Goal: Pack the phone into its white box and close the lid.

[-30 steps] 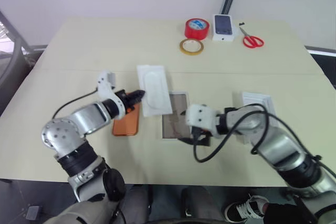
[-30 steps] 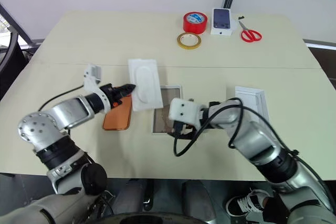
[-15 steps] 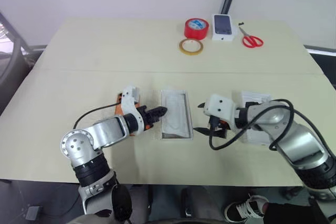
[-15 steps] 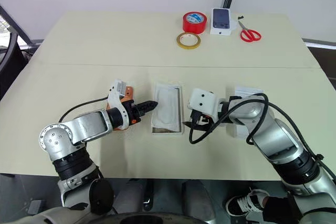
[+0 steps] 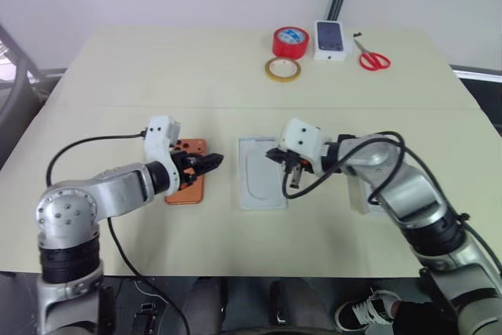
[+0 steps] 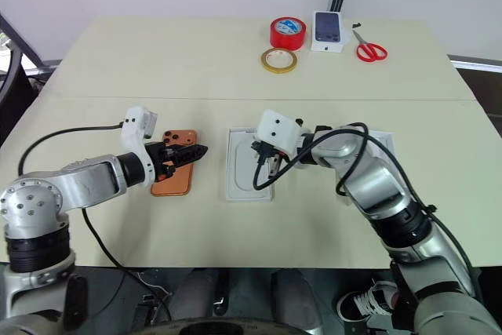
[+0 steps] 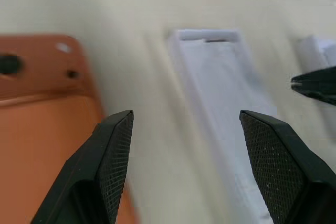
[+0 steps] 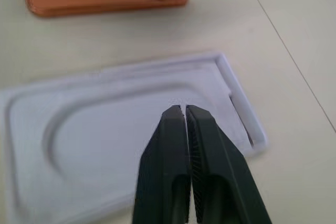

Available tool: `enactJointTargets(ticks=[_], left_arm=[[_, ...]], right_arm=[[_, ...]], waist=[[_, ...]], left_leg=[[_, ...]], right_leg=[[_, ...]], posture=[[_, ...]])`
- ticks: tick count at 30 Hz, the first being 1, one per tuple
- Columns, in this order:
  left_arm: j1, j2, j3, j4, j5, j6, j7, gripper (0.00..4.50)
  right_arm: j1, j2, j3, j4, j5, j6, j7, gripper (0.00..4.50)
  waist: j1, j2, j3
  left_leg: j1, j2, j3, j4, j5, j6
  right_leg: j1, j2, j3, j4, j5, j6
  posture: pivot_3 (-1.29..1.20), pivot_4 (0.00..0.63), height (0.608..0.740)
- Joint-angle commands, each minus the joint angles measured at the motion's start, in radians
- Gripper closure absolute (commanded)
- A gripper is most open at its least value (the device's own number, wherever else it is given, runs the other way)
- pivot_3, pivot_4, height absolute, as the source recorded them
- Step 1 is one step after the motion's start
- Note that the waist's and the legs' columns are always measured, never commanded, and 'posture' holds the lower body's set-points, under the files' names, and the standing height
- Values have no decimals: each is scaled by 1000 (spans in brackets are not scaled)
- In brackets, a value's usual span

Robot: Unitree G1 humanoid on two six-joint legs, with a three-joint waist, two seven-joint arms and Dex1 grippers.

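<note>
The copper-orange phone (image 5: 187,186) lies flat on the table, left of centre. My left gripper (image 5: 210,162) hovers open over its right edge, holding nothing. Just to the right sits the white box (image 5: 245,194) with a white recessed insert (image 8: 105,124) lying in it. My right gripper (image 8: 184,109) is shut and empty, its tips just above the insert near the box's right side. The lid (image 5: 359,194) rests further right, mostly hidden behind my right arm.
At the table's far edge stand a red tape roll (image 5: 292,40), a tan tape ring (image 5: 285,70), a small white box picturing a dark phone (image 5: 330,40) and red-handled scissors (image 5: 373,59). A seam (image 5: 118,106) crosses the table.
My left gripper let go of the insert, which now lies in the white box, then opened and drew back left over the phone. My right gripper shut and moved left over the box.
</note>
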Motion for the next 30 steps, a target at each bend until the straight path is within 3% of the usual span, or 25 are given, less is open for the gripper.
enactJointTargets(ticks=[1, 8, 12, 18, 25, 29, 30], left_arm=[[92, 90, -50, -80, 187, -195, -290, 1115], [312, 250, -133, -160, 501, -529, -660, 1115], [400, 257, -123, -185, 554, -623, -765, 1115], [438, 232, -127, -195, 601, -654, -796, 1115], [419, 177, -69, -175, 557, -570, -738, 1115], [335, 115, 94, -79, 356, -400, -599, 1115], [316, 106, 126, -53, 331, -368, -563, 861]], right_arm=[[-49, 59, 40, 82, -53, -12, -46, 4482], [-99, 163, 82, 262, -126, -34, -105, 4482], [-119, 205, 85, 351, -179, -50, -166, 4482], [-112, 217, 78, 379, -230, -87, -208, 4482], [-82, 208, 44, 243, -186, -77, -150, 4482], [-91, 229, 25, 142, -137, -11, -115, 4482], [-94, 239, 31, 131, -131, 0, -112, 4496]], waist=[[-1, 1, 0], [-1, 1, 1], [-4, 2, 1], [-4, 2, 1], [-5, 3, 2], [-5, 3, 2], [-6, 3, 2]], left_leg=[[0, 0, 0, 0, 0, 0], [-1, 0, 1, -2, -3, 5], [-1, 1, 1, -5, -3, 6], [-1, 1, 1, -6, -4, 7], [-1, 1, 1, -7, -4, 7], [-2, 1, 0, -6, -4, 8], [-2, 2, 0, -6, -4, 8]], right_leg=[[0, 0, 0, 0, 0, 0], [-2, -3, 0, -1, -1, -3], [-4, -4, 0, -1, -1, -5], [-5, -4, -1, -1, -1, -5], [-5, -4, -1, 0, -1, -5], [-6, -4, -1, 2, -1, -5], [-6, -3, -2, 2, -1, -4]], posture=[[0, 150, 722], [0, 150, 722], [0, 150, 722], [0, 150, 722], [0, 150, 722], [0, 150, 722], [0, 150, 722]])
